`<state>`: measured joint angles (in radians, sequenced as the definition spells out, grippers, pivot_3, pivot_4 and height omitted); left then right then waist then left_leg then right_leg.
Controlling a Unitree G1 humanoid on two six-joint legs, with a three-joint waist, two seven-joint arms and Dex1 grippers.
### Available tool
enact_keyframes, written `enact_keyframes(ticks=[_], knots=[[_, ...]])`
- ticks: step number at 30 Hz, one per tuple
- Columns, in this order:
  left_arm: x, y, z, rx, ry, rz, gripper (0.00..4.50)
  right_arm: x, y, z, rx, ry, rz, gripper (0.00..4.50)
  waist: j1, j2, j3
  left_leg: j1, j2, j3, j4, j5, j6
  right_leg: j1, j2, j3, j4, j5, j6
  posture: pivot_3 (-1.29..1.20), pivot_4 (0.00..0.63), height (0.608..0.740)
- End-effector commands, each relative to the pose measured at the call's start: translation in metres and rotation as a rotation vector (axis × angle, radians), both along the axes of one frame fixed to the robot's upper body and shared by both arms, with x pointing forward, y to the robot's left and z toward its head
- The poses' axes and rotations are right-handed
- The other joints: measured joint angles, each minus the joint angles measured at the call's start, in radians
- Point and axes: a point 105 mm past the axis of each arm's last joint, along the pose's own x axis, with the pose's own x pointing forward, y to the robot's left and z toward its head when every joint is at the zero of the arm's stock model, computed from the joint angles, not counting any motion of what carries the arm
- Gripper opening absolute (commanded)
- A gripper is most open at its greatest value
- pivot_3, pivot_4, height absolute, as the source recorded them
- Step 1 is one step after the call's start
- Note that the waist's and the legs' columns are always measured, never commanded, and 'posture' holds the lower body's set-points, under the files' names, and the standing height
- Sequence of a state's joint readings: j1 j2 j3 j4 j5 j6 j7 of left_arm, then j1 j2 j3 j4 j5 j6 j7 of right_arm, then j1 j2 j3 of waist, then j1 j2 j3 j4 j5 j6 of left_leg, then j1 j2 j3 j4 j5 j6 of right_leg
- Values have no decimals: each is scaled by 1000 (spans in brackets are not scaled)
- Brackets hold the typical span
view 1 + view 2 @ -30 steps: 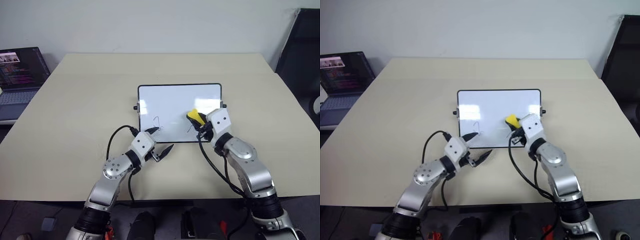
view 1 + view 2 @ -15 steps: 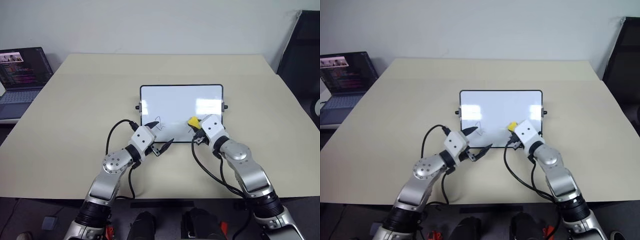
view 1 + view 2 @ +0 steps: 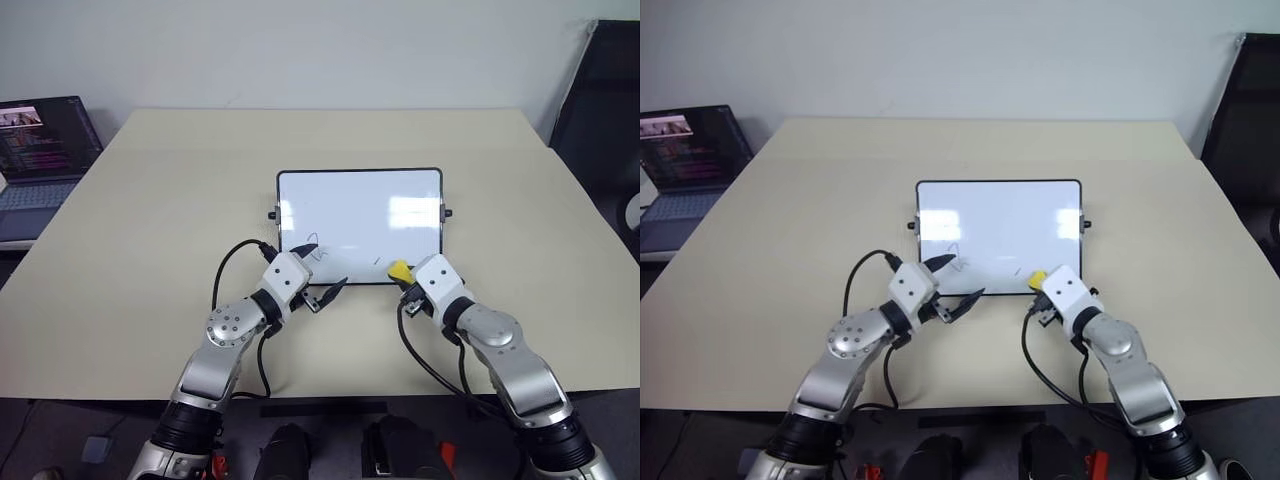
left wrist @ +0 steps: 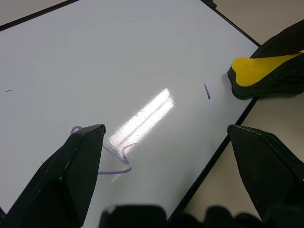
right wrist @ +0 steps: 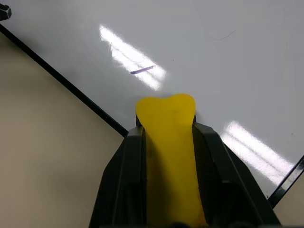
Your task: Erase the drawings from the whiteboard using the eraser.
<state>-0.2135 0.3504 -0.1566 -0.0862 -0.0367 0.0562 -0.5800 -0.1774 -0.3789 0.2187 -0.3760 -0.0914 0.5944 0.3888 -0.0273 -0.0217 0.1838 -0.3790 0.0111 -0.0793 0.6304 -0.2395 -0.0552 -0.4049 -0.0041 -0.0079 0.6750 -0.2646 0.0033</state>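
Centrally on the wide beige surface [image 3: 150, 220] lies the small glossy white whiteboard [image 3: 360, 215] with its thin black frame, rounded corners and a black knob at each short side. At the lower right of the frame the right pincer [image 3: 408, 280] is clamped tight on the small bright yellow eraser [image 3: 399, 270] with a black part, whose tip sits at the board's near edge, close to its lower right corner. In the right wrist view the yellow block [image 5: 167, 142] sticks out between the two black fingers over the black frame, with a short purple dash [image 5: 142, 70] on the white just beyond it. The left pincer [image 3: 321, 276] hovers at the board's lower left corner with its two black fingers spread wide apart and nothing between them. Between them, in the left wrist view, a looping purple squiggle [image 4: 111, 154] marks the white face. A dark open laptop [image 3: 40, 150] stands at the far left edge of the frame.
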Motion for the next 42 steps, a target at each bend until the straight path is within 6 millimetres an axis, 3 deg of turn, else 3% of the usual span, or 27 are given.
enact_keyframes(ticks=[1,5,11,28,42], knots=[[1,-3,13,-9,-54,-16,4500,11,-6,20,55,-71,-45,1018,-2,0,0,0,0,0,0,0,0,0,0,0,0,0,0,0,150,740],[2,-2,14,-10,-53,-16,4500,18,4,41,126,-164,-38,1018,-2,0,0,-1,0,0,0,0,0,-1,0,0,0,0,0,0,150,740],[5,-2,15,-5,-57,-18,4500,20,26,49,163,-192,25,1018,-2,0,1,-2,0,0,-2,0,0,-2,0,0,-2,0,-1,0,150,740],[7,2,19,4,-78,0,4500,20,36,14,-14,-90,98,1018,-2,0,1,-2,0,0,-1,0,0,-1,0,0,-1,0,-1,0,150,740],[8,1,18,7,-74,-4,4500,12,12,-5,-65,-12,66,1018,-1,0,0,0,0,0,0,0,0,-1,0,0,1,0,-1,0,150,740]])
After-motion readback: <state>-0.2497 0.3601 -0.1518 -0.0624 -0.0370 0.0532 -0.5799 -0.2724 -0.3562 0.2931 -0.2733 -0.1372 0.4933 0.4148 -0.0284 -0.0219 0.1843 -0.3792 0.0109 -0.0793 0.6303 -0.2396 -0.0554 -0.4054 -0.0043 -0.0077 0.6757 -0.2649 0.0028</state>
